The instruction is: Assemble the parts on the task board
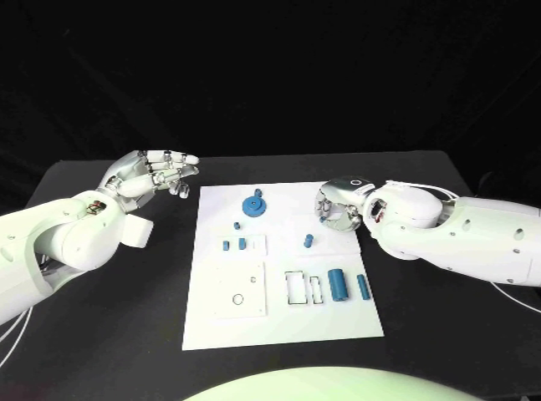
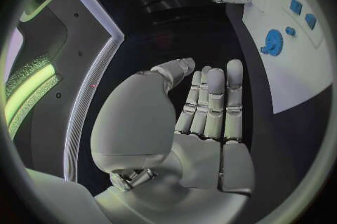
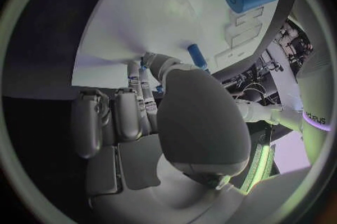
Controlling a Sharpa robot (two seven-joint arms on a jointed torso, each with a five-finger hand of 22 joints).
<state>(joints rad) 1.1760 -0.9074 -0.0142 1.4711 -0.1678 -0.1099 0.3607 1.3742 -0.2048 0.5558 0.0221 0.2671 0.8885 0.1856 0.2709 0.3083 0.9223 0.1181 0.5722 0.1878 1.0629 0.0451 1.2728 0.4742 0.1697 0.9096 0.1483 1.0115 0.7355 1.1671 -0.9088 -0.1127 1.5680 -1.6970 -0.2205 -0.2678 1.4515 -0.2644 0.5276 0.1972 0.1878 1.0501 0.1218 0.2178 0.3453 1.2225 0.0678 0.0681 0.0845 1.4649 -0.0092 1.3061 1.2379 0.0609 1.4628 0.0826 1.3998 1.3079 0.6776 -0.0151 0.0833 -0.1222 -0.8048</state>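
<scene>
White task board is lying mid-table, blue parts scattered on it. Left hand is being held off the board's far-left corner, fingers loosely bent and slightly apart, nothing gripped. Right hand is being held over the board's far-right edge; whether its curled fingers are pinching anything cannot be told.

Black table stands against a dark, unlit backdrop.

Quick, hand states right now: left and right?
Left hand: open, holding nothing, off the board's left edge.
Right hand: cannot tell; fingers down by a small blue part.
</scene>
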